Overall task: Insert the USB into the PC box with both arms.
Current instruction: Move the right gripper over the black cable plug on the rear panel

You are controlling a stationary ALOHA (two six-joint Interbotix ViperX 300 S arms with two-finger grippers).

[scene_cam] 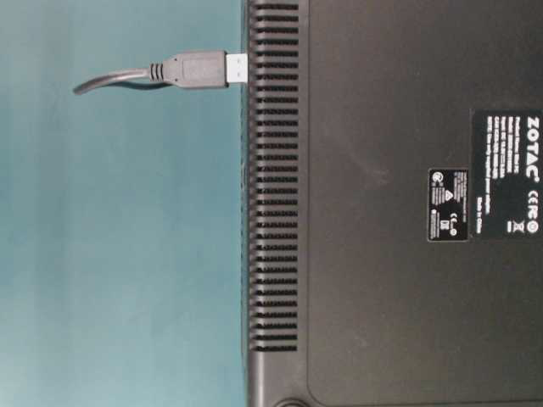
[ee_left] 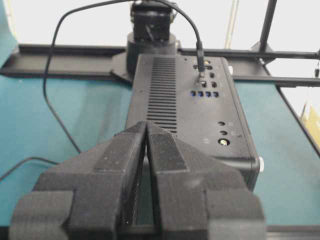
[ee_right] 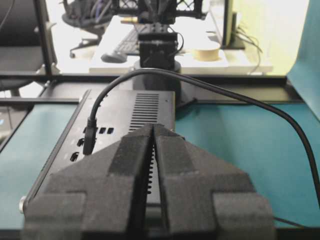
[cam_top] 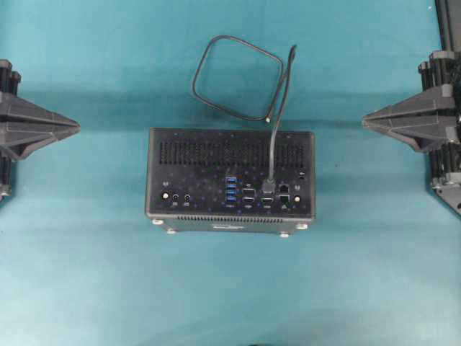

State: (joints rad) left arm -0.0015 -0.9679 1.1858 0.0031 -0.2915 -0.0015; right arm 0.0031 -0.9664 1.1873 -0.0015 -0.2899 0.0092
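The PC box (cam_top: 230, 180) lies in the middle of the teal bench (cam_top: 86, 274), its port face turned up toward the overhead camera, with the vent strip along the far edge and a column of blue ports (cam_top: 230, 191) near the centre. The USB (cam_top: 272, 144) has its dark plug standing in a socket just right of those blue ports; from there the thin cable runs off the far edge of the box and curls into a loop on the bench behind it. In the table-level view a sliver of the plug's metal tip shows between the plug body and the face of the box. The left pincer (cam_top: 75, 127) and the right pincer (cam_top: 366, 119) sit well apart from the box, one on each side, tips pointing inward. Each wrist view shows its pincer's pads pressed together with nothing between them.
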